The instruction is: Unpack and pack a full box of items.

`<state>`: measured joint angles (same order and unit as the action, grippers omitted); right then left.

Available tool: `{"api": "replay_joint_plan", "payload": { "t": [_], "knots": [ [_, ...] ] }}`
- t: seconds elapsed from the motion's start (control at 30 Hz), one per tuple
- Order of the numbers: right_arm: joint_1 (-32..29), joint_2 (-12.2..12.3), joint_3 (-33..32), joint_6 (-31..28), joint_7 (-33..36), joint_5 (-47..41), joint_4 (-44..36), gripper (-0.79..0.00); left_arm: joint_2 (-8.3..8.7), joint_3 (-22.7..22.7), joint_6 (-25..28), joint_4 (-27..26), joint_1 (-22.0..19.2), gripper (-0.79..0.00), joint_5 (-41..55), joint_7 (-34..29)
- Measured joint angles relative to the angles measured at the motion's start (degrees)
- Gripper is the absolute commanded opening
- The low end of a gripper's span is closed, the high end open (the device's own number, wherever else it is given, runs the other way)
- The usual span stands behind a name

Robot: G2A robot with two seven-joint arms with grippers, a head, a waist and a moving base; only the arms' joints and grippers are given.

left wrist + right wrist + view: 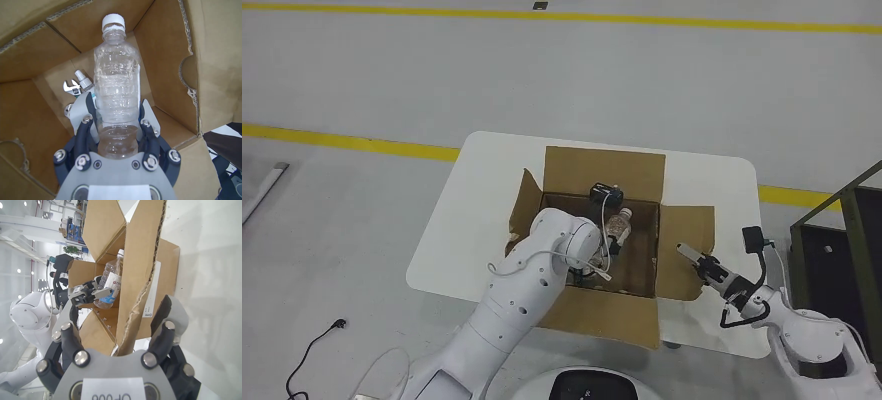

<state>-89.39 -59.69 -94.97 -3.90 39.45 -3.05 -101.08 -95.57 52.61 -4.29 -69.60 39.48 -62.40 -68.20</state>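
The left gripper (116,100) grasps a clear bottle (117,75) in the mouth of the open cardboard box (604,170) on the table (472,220). A wrench (70,88) and a small spray bottle (83,79) lie beneath it. The right gripper (121,308) has its fingers spread, with the box's side flap (143,275) between them

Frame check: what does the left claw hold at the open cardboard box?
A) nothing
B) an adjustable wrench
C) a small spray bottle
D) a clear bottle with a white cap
D: the left claw is shut on the clear bottle, while the wrench and the spray bottle lie deeper in the box.
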Motion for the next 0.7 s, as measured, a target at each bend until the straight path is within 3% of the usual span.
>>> {"api": "replay_joint_plan", "payload": {
  "t": [0.33,0.7],
  "knots": [
    [0.3,-0.3,0.3,-0.7,-1.5,-4.7,1.5,-0.785,0.86,1.9,1.3,-5.1,1.5,-0.785,-0.2,-2.2],
    [-0.4,0.0,-1.1,-1.7,-1.4,-3.4,1.8,-0.785,1.64,4.4,1.1,-11.4,3.9,-0.785,1.5,-2.5]
  ]
}}
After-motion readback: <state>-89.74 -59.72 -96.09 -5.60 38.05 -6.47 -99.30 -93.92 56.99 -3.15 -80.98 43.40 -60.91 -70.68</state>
